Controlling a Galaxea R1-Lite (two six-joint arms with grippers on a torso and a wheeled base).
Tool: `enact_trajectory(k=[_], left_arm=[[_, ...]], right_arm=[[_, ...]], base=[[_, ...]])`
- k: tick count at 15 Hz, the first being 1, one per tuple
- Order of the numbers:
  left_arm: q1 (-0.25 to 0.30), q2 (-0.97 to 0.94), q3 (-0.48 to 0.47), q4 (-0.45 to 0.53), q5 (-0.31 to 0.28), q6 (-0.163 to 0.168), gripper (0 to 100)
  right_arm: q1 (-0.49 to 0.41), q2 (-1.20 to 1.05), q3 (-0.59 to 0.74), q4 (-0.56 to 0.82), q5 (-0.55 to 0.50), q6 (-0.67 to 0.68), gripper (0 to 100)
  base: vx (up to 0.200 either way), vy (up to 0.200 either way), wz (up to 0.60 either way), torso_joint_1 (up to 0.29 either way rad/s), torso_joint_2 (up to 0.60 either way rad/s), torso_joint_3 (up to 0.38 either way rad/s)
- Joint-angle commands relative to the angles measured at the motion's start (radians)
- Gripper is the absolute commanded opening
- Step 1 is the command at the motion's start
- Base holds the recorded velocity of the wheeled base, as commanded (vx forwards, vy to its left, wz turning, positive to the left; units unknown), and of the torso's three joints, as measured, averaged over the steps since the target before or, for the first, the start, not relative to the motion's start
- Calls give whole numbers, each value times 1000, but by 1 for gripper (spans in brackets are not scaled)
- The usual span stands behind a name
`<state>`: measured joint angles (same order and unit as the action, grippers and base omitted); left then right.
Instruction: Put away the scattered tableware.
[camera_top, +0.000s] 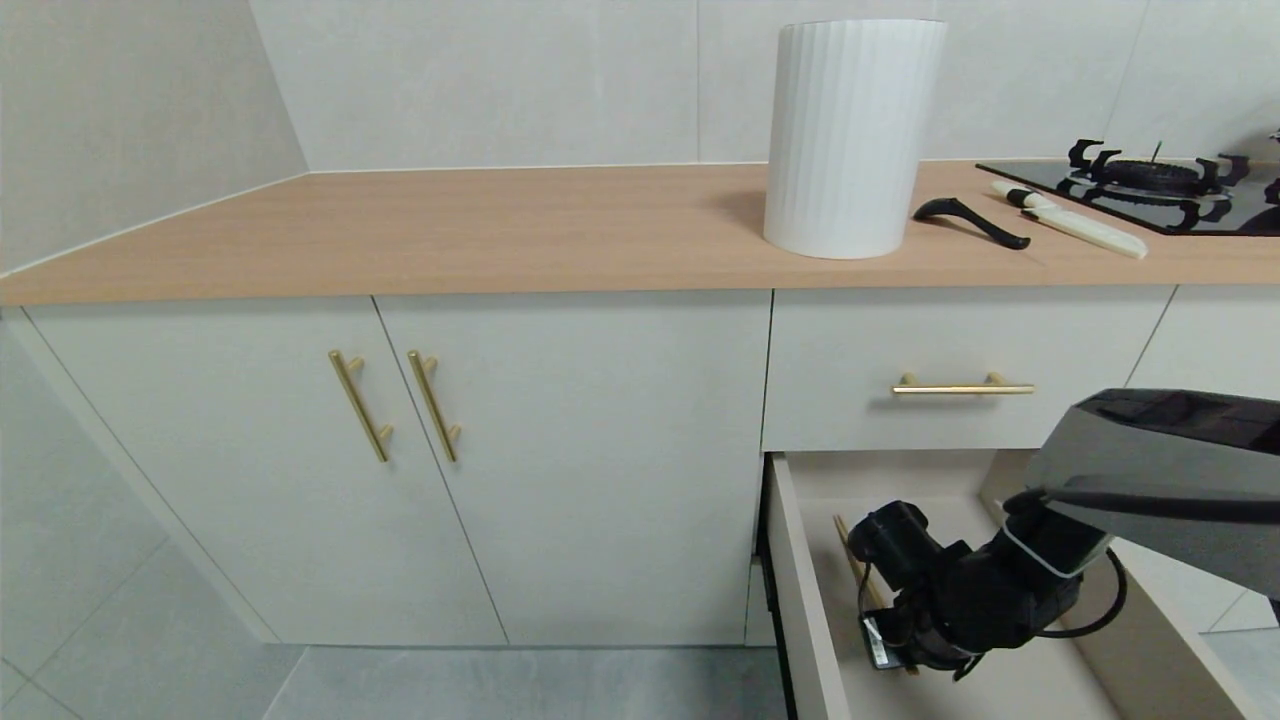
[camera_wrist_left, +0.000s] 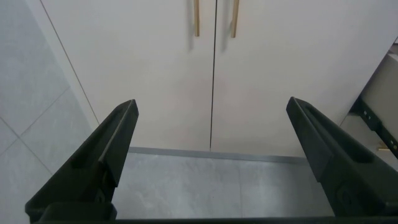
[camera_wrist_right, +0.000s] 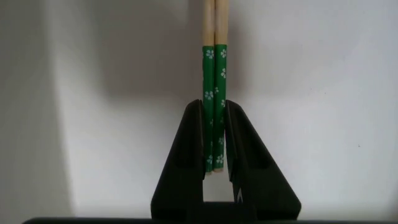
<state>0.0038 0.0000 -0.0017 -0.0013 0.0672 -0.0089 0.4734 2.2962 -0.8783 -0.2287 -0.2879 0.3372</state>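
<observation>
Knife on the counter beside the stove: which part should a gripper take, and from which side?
Take the knife at its short end beyond the dark band, probably the handle, nearest the wall. It lies flat and slanted on the counter, so come straight from above, fingers across its narrow width. The black utensil lies close beside it; stay clear.

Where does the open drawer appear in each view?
Head view: open drawer lower right, chopsticks inside it.
Left wrist view: drawer's side beside the cabinet doors, past the open left gripper.
Right wrist view: drawer floor behind the chopsticks held in the right gripper.
Shared landmark: gold door handles, head and left wrist; chopsticks, head and right wrist.
</observation>
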Motion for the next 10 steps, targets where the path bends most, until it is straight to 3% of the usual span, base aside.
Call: enact_trajectory(k=[1, 3, 4, 10], left_arm=[[-1, 0, 0, 0, 0, 0, 100], [-1, 0, 0, 0, 0, 0, 100], [1, 2, 0, 0, 0, 0, 100], [-1, 0, 0, 0, 0, 0, 100]], right_arm=[[1, 42, -2, -3, -4, 0, 0], [1, 43, -4, -8, -2, 2, 0], [1, 48, -5, -15, -4, 2, 100], [1, 43, -2, -26, -5, 17, 100]], base=[[0, 0, 0, 0, 0, 0], [0, 0, 0, 0, 0, 0], [0, 0, 0, 0, 0, 0], [0, 0, 0, 0, 0, 0]])
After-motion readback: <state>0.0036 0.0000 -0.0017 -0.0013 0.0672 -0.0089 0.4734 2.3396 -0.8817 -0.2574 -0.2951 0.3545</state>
